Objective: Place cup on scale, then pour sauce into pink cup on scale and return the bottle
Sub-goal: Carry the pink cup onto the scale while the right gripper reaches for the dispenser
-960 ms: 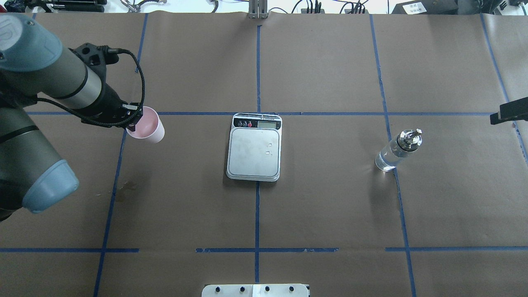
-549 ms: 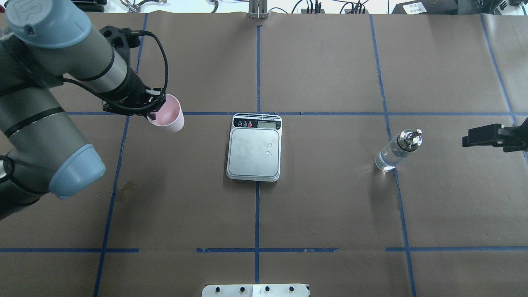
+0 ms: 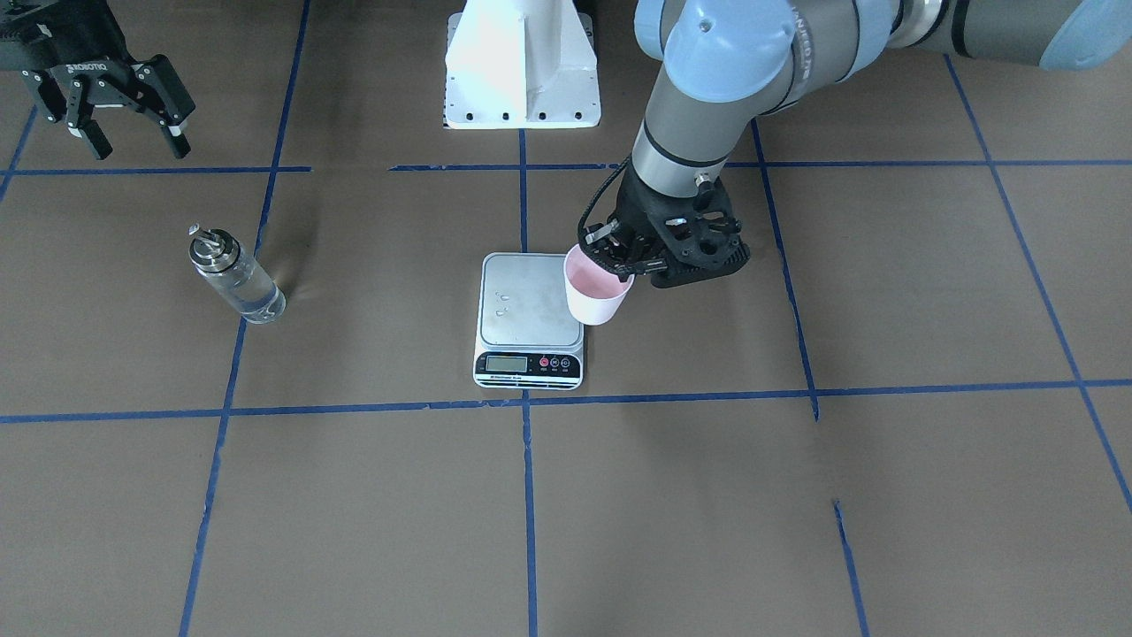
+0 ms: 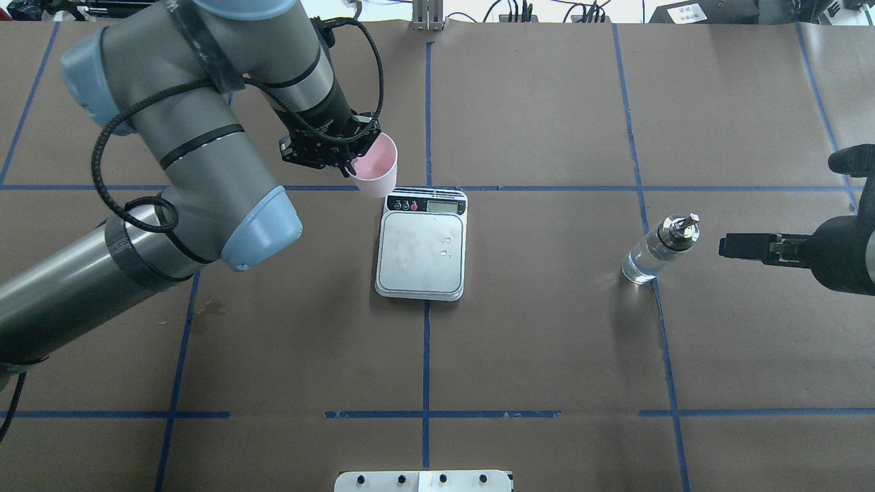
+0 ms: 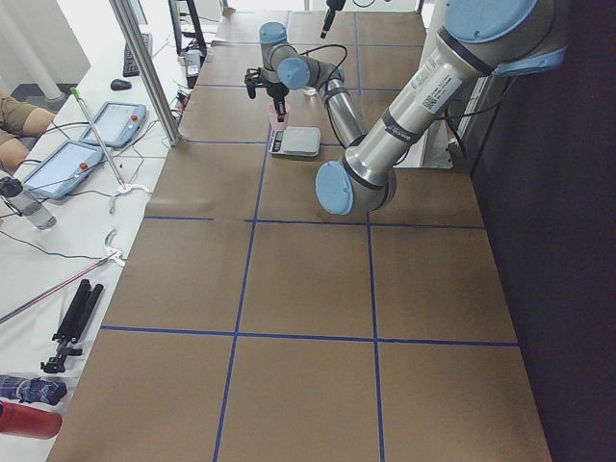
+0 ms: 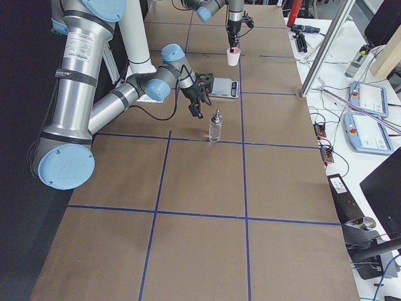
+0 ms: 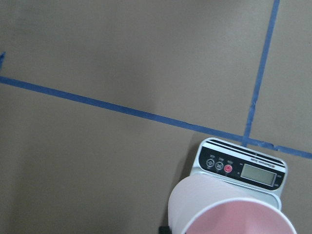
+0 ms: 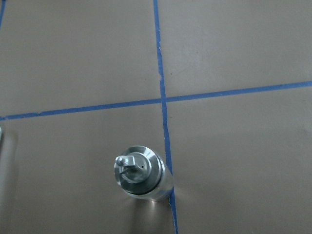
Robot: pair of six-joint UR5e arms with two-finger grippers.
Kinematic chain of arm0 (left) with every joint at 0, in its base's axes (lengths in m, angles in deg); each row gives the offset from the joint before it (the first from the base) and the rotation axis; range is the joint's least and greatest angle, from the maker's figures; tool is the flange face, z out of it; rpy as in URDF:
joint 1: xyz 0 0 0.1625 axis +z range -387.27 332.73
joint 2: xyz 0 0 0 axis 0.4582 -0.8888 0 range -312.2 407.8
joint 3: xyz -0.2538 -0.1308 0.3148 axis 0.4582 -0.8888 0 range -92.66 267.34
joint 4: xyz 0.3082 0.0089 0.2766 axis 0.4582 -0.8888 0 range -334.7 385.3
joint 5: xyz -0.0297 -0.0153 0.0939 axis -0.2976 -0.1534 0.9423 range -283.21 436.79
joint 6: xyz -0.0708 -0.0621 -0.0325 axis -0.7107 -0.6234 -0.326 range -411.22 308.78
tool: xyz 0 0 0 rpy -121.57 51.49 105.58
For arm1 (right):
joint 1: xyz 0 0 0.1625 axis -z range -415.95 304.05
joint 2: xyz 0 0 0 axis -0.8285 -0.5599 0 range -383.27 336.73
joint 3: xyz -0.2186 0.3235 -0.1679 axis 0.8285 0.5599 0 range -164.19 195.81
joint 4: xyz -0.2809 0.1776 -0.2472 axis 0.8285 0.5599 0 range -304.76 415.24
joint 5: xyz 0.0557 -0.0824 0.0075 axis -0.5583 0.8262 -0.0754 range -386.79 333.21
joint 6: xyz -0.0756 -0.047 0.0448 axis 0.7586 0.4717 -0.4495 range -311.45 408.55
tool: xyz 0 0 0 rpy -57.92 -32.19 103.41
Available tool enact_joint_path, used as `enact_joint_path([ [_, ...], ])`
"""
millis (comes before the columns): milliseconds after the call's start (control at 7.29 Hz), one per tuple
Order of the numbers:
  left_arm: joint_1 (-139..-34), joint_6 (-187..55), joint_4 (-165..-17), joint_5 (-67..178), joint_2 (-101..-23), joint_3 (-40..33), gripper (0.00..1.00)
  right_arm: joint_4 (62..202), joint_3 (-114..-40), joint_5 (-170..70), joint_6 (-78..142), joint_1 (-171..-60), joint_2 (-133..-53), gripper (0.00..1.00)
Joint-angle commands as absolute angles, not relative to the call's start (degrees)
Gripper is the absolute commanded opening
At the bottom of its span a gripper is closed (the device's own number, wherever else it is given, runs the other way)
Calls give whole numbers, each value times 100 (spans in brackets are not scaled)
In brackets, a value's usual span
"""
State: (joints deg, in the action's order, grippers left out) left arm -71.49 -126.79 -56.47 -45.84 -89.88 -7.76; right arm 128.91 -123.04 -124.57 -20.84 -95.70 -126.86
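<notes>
While the left end effector [image 4: 354, 158] pinches the rim of the pink cup [image 4: 376, 169] between its fingers, the cup hangs above the table [image 4: 547, 342], mouth up and slightly tilted. It is beside the display-end corner of the kitchen scale [image 4: 420, 253] on the robot's left side and does not rest on the platform. From the left wrist camera the cup [image 7: 229, 209] covers most of the scale's platform. The scale lies flat at the middle of the table, with a few small drops [image 4: 446, 247] on its silver platform. Toward the table's right end, the glass bottle [image 4: 655, 254] stands upright on a blue tape line [image 4: 666, 355], its metal pourer on top. The right end effector [image 3: 137, 149] hovers near the bottle without touching it, fingers spread wide and holding nothing.
</notes>
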Motion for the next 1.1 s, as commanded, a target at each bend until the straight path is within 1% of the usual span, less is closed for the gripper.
enact_joint_path([
  [0,-7026,-12980,-6213,-4678,-9168,-276,0,12635,-12323,-11291,-2289,-8886,-12689,100],
  [274,-6894,-12980,-6233,-4678,-9195,-161,0,12608,-12315,-10050,-2764,-7937,-12838,100],
  [412,-6798,-12980,-6337,-4678,-9273,31,0,12608,-12315,-9548,-2852,-7602,-12952,100],
  [549,-6666,-13049,-6573,-4669,-9265,259,0,12608,-12306,-9178,-2966,-7399,-12953,100],
  [960,-6463,-13112,-6673,-4626,-9212,306,0,12617,-12271,-8745,-2976,-7248,-12962,100],
])
